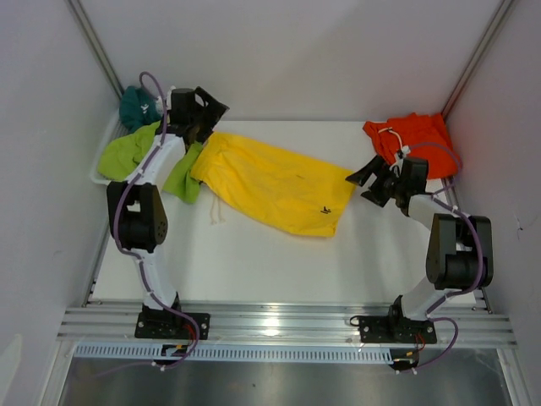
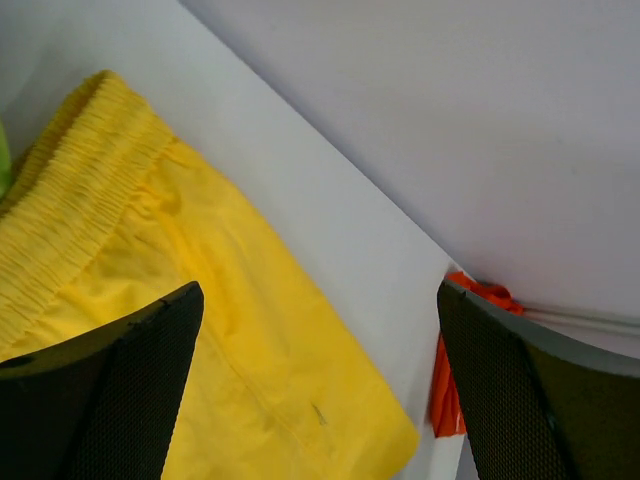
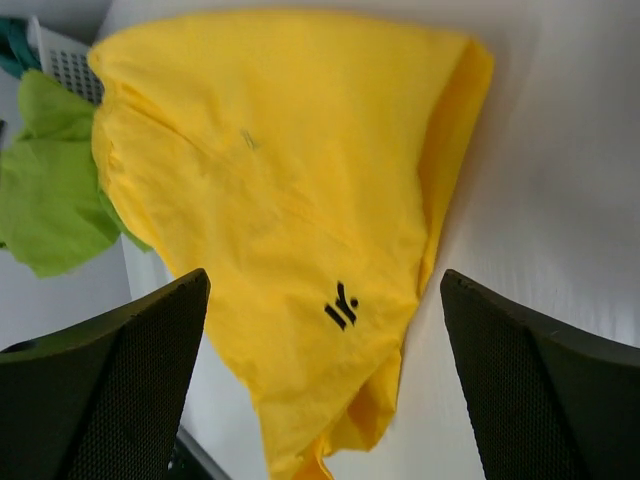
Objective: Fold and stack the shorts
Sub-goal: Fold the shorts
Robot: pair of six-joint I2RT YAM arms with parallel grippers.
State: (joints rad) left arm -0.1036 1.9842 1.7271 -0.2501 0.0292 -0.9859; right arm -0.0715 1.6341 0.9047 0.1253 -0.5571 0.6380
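At the two ends of the yellow shorts [image 1: 275,182], the left claw [image 1: 211,117] and right claw [image 1: 365,186] stand wide. Both hold nothing.

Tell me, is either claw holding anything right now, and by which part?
Nothing is held. The left claw and the right claw both stand open over the yellow shorts, which lie on the table, free of the fingers.
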